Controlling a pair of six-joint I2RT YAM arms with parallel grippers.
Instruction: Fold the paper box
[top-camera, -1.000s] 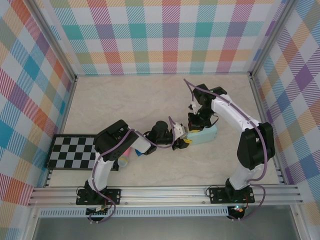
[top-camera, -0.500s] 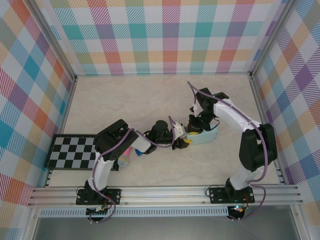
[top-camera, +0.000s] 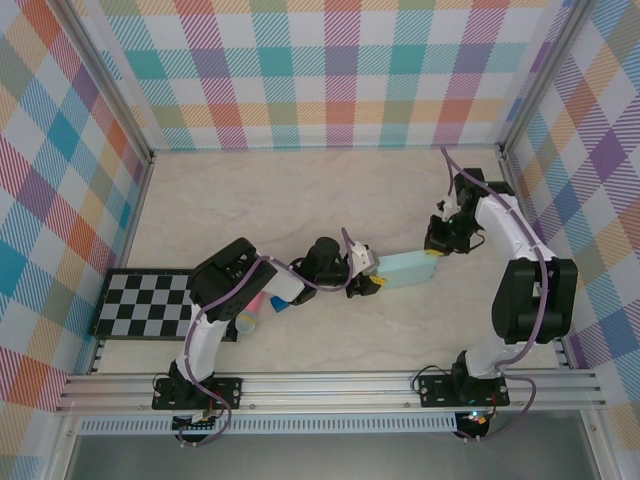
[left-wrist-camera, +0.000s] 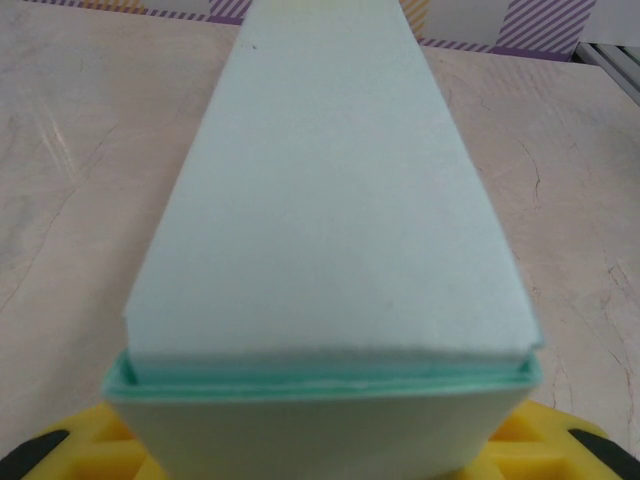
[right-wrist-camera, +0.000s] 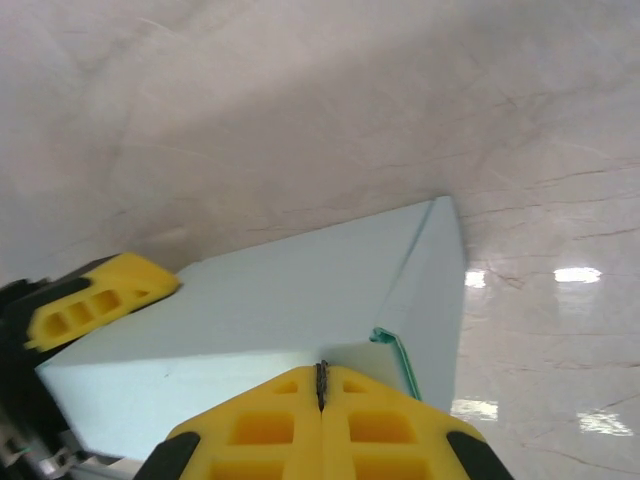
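Observation:
The paper box (top-camera: 405, 268) is a pale mint-blue closed rectangular box lying on the table's middle, its long axis running left to right. My left gripper (top-camera: 368, 279) is shut on its left end; in the left wrist view the paper box (left-wrist-camera: 330, 220) stretches away from the camera, with yellow fingertips (left-wrist-camera: 565, 445) showing at the lower corners. My right gripper (top-camera: 436, 247) is shut, with nothing between its fingers, at the box's right end. In the right wrist view my right gripper (right-wrist-camera: 322, 385) sits just over the paper box (right-wrist-camera: 270, 300), where an end flap (right-wrist-camera: 397, 352) stands slightly ajar.
A black-and-white checkerboard (top-camera: 145, 305) lies at the left edge. A pink and blue cylinder (top-camera: 250, 316) sits under the left arm. An aluminium rail (top-camera: 330, 385) runs along the front, and plaid walls (top-camera: 320, 70) close in the other sides.
My right arm has swung right, carrying its shut gripper from over the box's left part to its right end. The left gripper and the box have stayed in place.

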